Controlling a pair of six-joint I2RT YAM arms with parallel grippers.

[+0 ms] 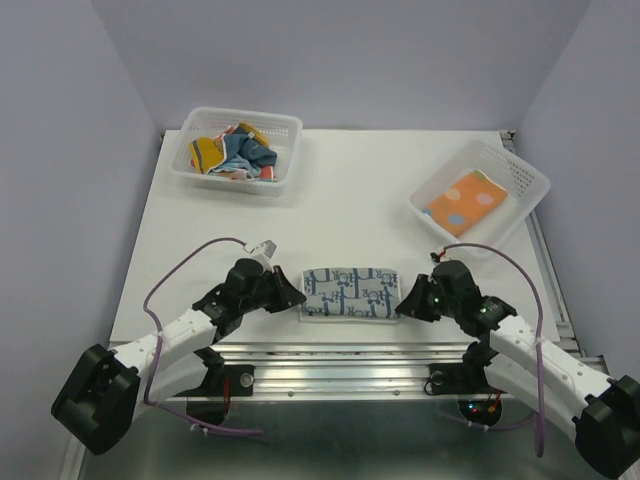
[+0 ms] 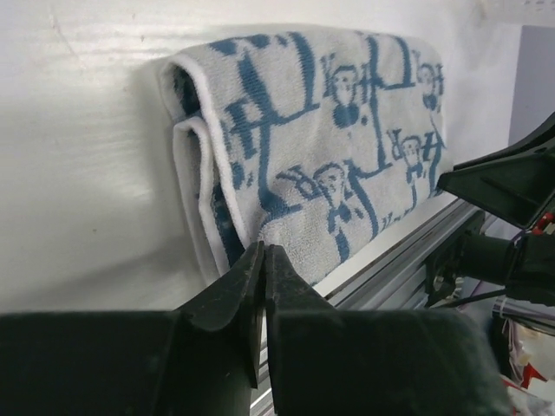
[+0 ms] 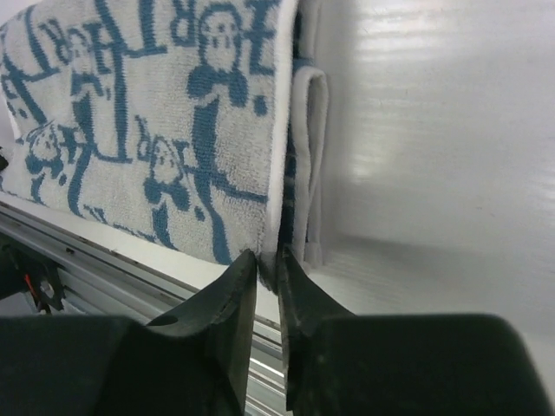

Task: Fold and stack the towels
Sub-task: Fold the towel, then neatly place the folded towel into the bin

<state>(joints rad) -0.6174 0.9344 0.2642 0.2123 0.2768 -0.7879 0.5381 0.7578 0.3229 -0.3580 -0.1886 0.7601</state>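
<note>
A folded white towel with blue print (image 1: 350, 293) lies at the table's near edge between both grippers. It also shows in the left wrist view (image 2: 347, 147) and the right wrist view (image 3: 147, 121). My left gripper (image 1: 298, 297) (image 2: 264, 250) is shut, its tips at the towel's near left corner, with no cloth visible between them. My right gripper (image 1: 402, 300) (image 3: 266, 257) is pinched on the towel's near right corner edge. An orange dotted towel (image 1: 465, 203) lies folded in the right basket. Several crumpled towels (image 1: 232, 152) fill the left basket.
The left white lattice basket (image 1: 290, 125) stands at the back left and the right basket (image 1: 525, 170) at the back right. The aluminium rail (image 1: 350, 350) runs just below the table's near edge. Purple walls enclose the table.
</note>
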